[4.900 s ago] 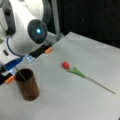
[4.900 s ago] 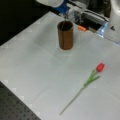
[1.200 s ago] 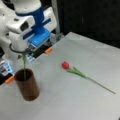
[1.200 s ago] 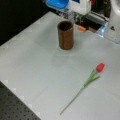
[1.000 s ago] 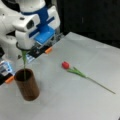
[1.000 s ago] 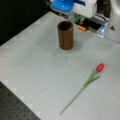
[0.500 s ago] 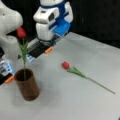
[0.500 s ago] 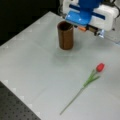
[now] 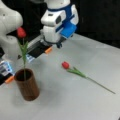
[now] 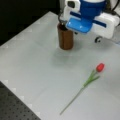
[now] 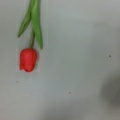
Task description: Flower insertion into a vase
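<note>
A dark brown vase (image 9: 27,85) stands at a front view's left, and one red tulip (image 9: 21,32) stands upright in it on its green stem. A second red tulip (image 9: 65,65) lies flat on the white table with its stem running right. My gripper (image 9: 59,45) hangs under the white and blue hand, above the table between the vase and the lying tulip, touching neither. In a front view the hand covers the top of the vase (image 10: 65,38), and the lying tulip (image 10: 100,67) is to its lower right. The wrist view looks down on that tulip's bloom (image 11: 28,59).
The arm's white base (image 9: 8,30) stands behind the vase. A dark unit with orange tabs (image 9: 37,50) lies at the back of the table (image 9: 75,100). A black perforated board (image 10: 12,107) borders the table's near corner.
The hand has left the vase and moved over toward the lying tulip. The first tulip stays standing in the vase on its own.
</note>
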